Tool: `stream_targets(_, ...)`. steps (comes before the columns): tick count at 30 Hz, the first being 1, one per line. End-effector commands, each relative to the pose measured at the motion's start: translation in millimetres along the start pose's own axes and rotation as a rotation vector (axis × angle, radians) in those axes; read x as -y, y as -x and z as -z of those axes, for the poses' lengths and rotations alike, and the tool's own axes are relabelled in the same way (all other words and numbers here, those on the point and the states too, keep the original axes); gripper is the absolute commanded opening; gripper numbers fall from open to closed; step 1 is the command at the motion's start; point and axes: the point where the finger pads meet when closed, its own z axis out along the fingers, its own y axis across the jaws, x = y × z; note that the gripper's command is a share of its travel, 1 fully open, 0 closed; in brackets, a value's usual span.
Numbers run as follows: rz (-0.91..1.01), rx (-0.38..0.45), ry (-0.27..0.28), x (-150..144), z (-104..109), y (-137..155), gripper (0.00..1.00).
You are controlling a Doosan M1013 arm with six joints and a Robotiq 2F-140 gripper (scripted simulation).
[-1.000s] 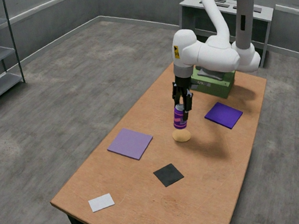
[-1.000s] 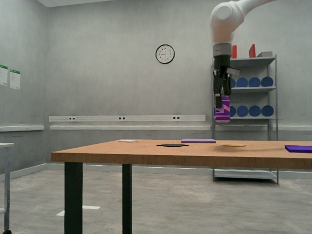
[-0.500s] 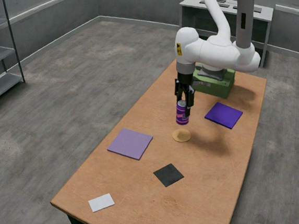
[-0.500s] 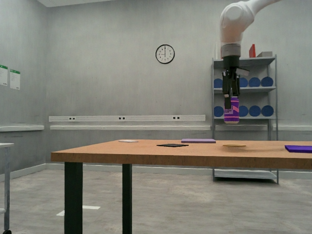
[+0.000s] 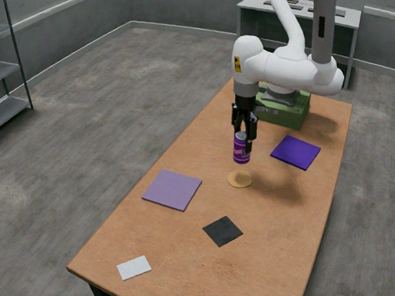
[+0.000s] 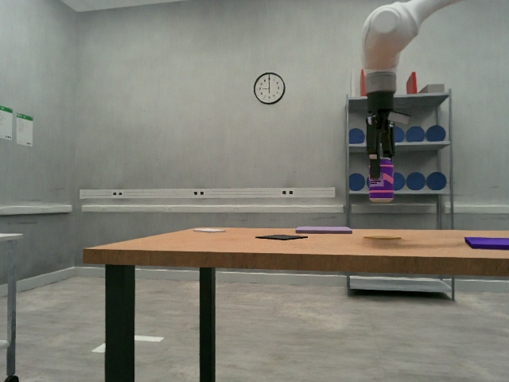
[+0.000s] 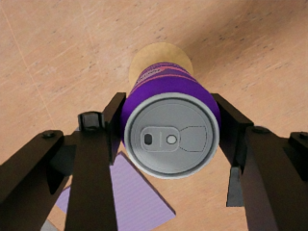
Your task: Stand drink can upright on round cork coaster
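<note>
My gripper (image 5: 246,140) is shut on the purple drink can (image 5: 241,147), holding it upright by its sides in the air. The round cork coaster (image 5: 240,179) lies flat on the wooden table, straight below the can with a clear gap between them. In the side view the can (image 6: 381,180) hangs well above the coaster (image 6: 382,237). In the wrist view the can's silver top (image 7: 171,140) sits between my fingers, and the coaster (image 7: 160,62) shows partly behind the can.
A light purple square mat (image 5: 171,189) lies left of the coaster, a dark purple one (image 5: 295,151) to its right. A black square (image 5: 222,230) and a white card (image 5: 133,267) lie nearer the front. The green arm base (image 5: 282,106) stands at the back.
</note>
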Motion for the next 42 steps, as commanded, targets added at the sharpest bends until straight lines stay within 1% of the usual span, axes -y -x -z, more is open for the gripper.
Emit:
stream_targets(1,0.0,0.001,0.001,-0.1,-1.8,0.2,0.1)
stream_targets(2,0.0,0.001,0.001,0.0,-6.4,0.2,0.1)
stream_targets(4,0.0,0.001,0.001,0.6,-23.6,0.0,0.1)
stream_targets(6,0.0,0.001,0.001,0.6,-23.6,0.0,0.1)
stream_targets(10,0.0,0.001,0.001,1.2,-67.9,-0.4,0.1)
stream_targets(12,0.0,0.001,0.001,1.3,-79.8,-0.6,0.1)
stream_targets(23,0.0,0.001,0.001,1.2,-86.9,-0.3,0.1)
stream_targets(31,0.0,0.001,0.001,0.7,-97.4,0.4,0.1)
stream_targets(42,0.0,0.001,0.001,0.7,-97.9,0.5,0.1)
